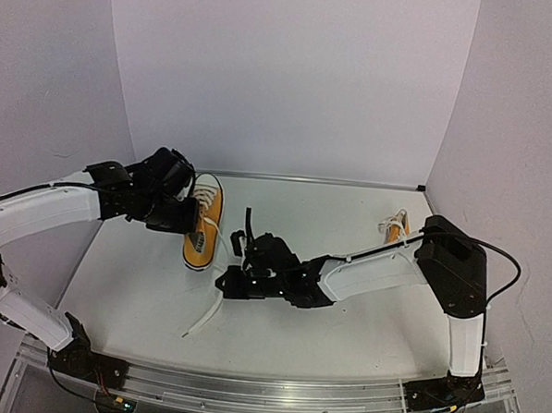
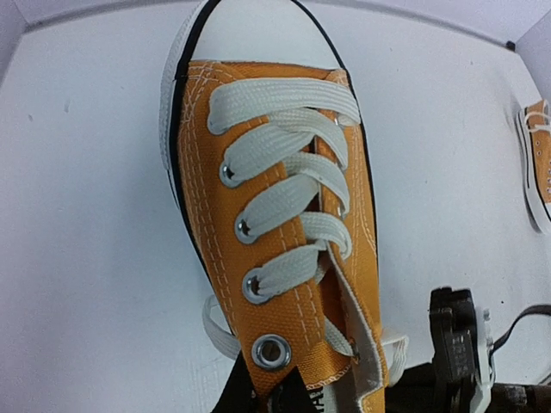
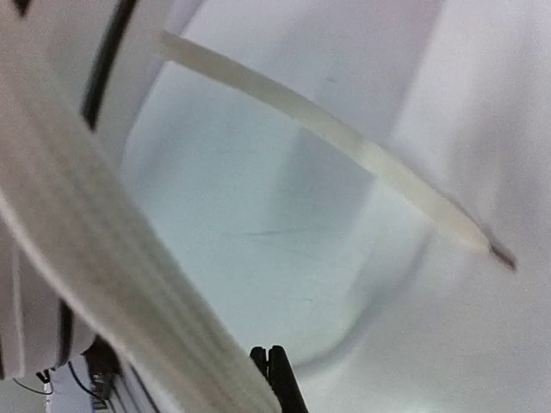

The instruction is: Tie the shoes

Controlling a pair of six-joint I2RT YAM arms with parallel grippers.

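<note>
The shoe lies lengthwise, toe far and heel near, its top eyelets under the left gripper — how that one stands I cannot tell. Just right of that heel, the right gripper seems pinched on the loose lace — blurry view.
</note>
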